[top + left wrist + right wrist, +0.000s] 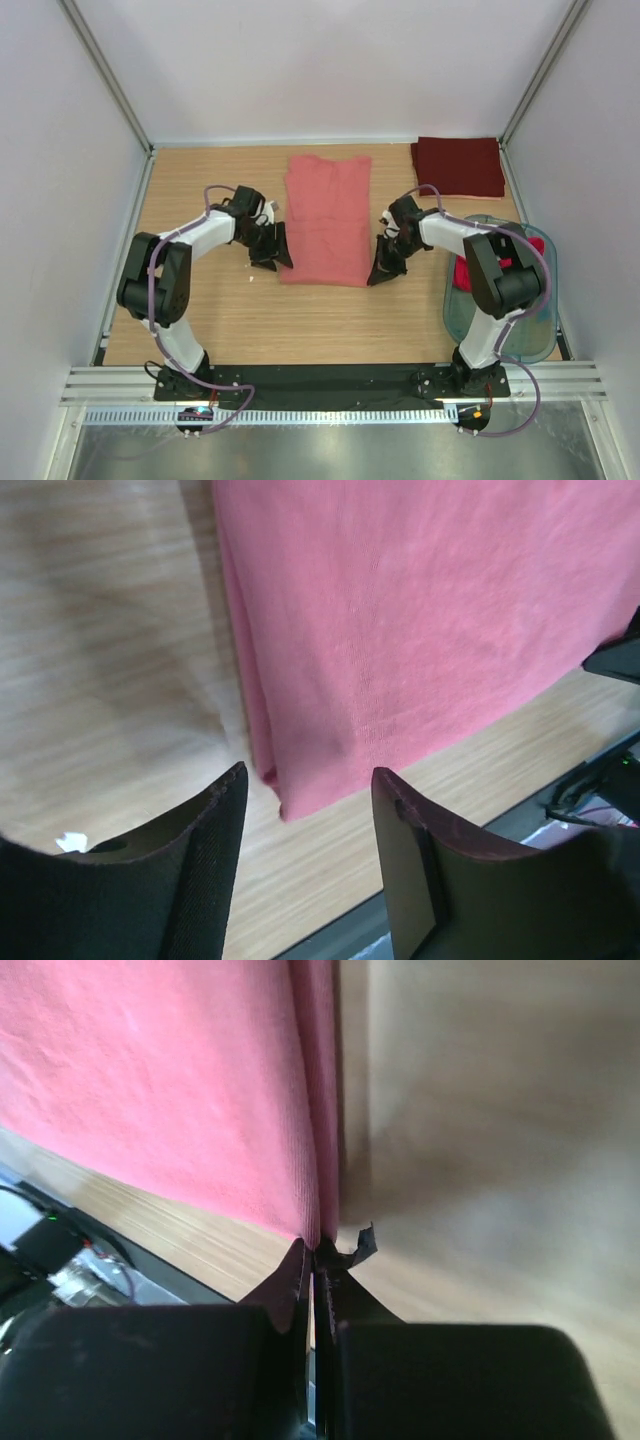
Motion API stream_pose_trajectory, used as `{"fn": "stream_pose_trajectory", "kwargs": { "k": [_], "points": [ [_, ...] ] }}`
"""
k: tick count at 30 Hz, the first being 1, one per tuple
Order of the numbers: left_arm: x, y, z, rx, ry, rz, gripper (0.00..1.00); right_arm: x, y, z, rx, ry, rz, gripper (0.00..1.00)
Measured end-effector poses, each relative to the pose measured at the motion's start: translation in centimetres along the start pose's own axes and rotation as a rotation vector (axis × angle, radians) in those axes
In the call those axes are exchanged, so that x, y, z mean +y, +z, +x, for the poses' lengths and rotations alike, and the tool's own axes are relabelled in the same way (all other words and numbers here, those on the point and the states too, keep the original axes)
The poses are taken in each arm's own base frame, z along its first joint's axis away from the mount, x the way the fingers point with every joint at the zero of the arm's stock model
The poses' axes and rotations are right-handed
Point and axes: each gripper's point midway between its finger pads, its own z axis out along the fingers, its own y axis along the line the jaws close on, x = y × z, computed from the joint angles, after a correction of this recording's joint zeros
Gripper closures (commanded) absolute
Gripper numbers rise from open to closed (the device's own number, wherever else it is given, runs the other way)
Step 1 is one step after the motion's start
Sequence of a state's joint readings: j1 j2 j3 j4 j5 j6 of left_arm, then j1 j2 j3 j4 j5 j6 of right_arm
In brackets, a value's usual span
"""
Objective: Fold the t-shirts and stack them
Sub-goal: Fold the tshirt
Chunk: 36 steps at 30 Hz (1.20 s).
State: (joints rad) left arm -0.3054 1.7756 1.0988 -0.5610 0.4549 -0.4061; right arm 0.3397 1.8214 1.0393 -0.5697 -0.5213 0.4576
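A salmon-pink t-shirt [327, 220] lies flat in the middle of the pale wood-grain table [220, 320]. It is folded into a long rectangle of soft, fine-knit cloth, doubled along both long sides and slightly wavy at the far end. The left gripper [310, 780] hangs over the shirt's near left corner with its matt black fingers standing apart; the corner shows in the gap, and I cannot see either finger touching it. The right gripper [315, 1260] is at the near right corner, its jaws pressed together on the folded edge, which runs straight into the tips. At the far right a dark maroon t-shirt [458, 167] sits folded into a neat, flat square near the back wall. On the right a translucent greenish tub [500, 340] with rounded corners holds bright red cloth [463, 272] — the right arm covers most of it, so its shape is hard to make out
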Motion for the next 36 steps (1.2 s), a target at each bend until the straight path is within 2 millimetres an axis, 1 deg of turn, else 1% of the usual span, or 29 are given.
{"fn": "stream_pose_trajectory", "kwargs": {
  "k": [1,2,3,4,5,7,8,9,10,12,14,17,19,23,26,30,33,34,36],
  "points": [
    [-0.4,-0.3,0.0,-0.008,0.002,0.004,0.43,-0.5,-0.6,0.6,-0.001,-0.003,0.028,0.99],
    [-0.7,-0.7,0.0,-0.016,0.005,0.008,0.42,-0.9,-1.1,1.0,-0.003,-0.007,0.054,0.96],
    [-1.0,-1.2,-0.1,-0.029,0.009,0.010,0.41,-1.3,-1.6,1.3,-0.007,-0.016,0.083,0.90],
    [-1.2,-1.6,-0.2,-0.043,0.013,0.009,0.40,-1.9,-2.1,1.6,-0.012,-0.023,0.117,0.81],
    [-1.3,-2.0,-0.3,-0.054,0.018,0.007,0.40,-2.4,-2.4,1.7,-0.015,-0.030,0.149,0.65],
    [-1.5,-2.7,-0.5,-0.071,0.029,0.005,0.41,-3.5,-2.8,1.9,-0.016,-0.045,0.211,0.57],
    [-1.6,-2.8,-0.7,-0.072,0.033,0.003,0.42,-3.8,-3.0,1.9,-0.015,-0.050,0.230,0.51],
    [-1.6,-2.8,-0.8,-0.072,0.037,0.002,0.43,-4.0,-3.2,1.7,-0.018,-0.052,0.246,0.50],
    [-1.7,-2.8,-1.2,-0.072,0.040,0.001,0.45,-4.0,-3.4,1.3,-0.026,-0.060,0.256,0.50],
    [-2.0,-2.5,-2.4,-0.077,0.050,0.002,0.48,-3.2,-3.8,-0.3,-0.057,-0.075,0.262,0.49],
    [-2.2,-1.8,-3.9,-0.082,0.062,0.003,0.51,-2.0,-4.1,-3.0,-0.109,-0.100,0.256,0.49],
    [-2.2,-0.5,-5.9,-0.081,0.068,0.000,0.52,-0.2,-4.3,-7.3,-0.182,-0.135,0.247,0.49],
    [-2.1,0.3,-7.0,-0.081,0.069,-0.005,0.52,0.6,-4.1,-10.0,-0.220,-0.151,0.244,0.49],
    [-2.1,1.7,-9.0,-0.082,0.074,-0.007,0.52,0.8,-3.1,-13.4,-0.244,-0.163,0.258,0.50],
    [-2.0,2.4,-9.9,-0.080,0.082,-0.008,0.53,0.6,-2.6,-14.8,-0.244,-0.167,0.273,0.50],
    [-1.8,3.0,-10.2,-0.070,0.080,-0.010,0.58,0.7,-2.7,-15.9,-0.253,-0.171,0.278,0.52],
    [-1.6,3.4,-10.0,-0.059,0.075,-0.014,0.64,0.6,-2.9,-16.2,-0.258,-0.169,0.280,0.55],
    [-1.5,3.5,-9.9,-0.055,0.073,-0.015,0.68,0.6,-2.9,-16.2,-0.258,-0.169,0.280,0.58],
    [-1.4,3.6,-9.9,-0.051,0.072,-0.017,0.73,0.5,-2.9,-16.2,-0.257,-0.166,0.282,0.62]
  ]
}}
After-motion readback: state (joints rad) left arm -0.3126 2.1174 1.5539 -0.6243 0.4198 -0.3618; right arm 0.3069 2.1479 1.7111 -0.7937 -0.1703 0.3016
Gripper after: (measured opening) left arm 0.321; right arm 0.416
